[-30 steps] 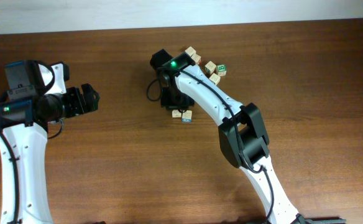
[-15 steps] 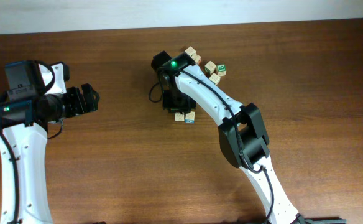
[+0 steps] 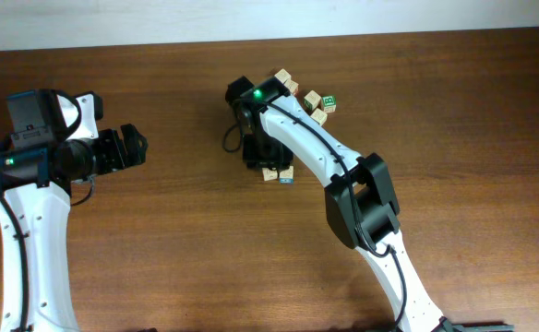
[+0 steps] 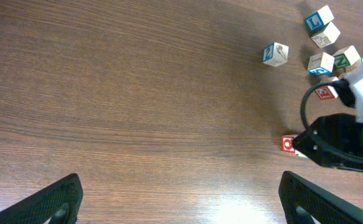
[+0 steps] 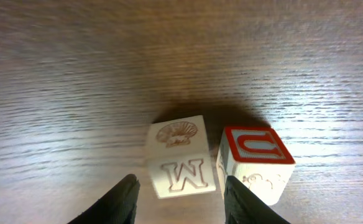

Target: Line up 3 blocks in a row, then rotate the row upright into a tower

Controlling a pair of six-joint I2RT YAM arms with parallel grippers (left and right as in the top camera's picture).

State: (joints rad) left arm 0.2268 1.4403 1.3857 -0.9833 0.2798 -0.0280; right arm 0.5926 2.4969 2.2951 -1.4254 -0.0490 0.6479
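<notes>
Surface [image 3: 159,231]: wooden, carries the blocks | left gripper [image 4: 180,186]: fingers spread wide, idle, well apart from blocks | right gripper [image 5: 183,186]: fingers parted, straddling tan block [image 5: 176,155], slight gap each side, not clamped | red block [image 5: 256,149]: just beside tan block, mid-surface | progress: judged mid-task; completed rotations undeterminable

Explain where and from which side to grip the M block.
Probably pinch the M block across its flat, parallel side faces, coming from the M-face side; the U block sits close, so one finger enters that narrow gap.
</notes>
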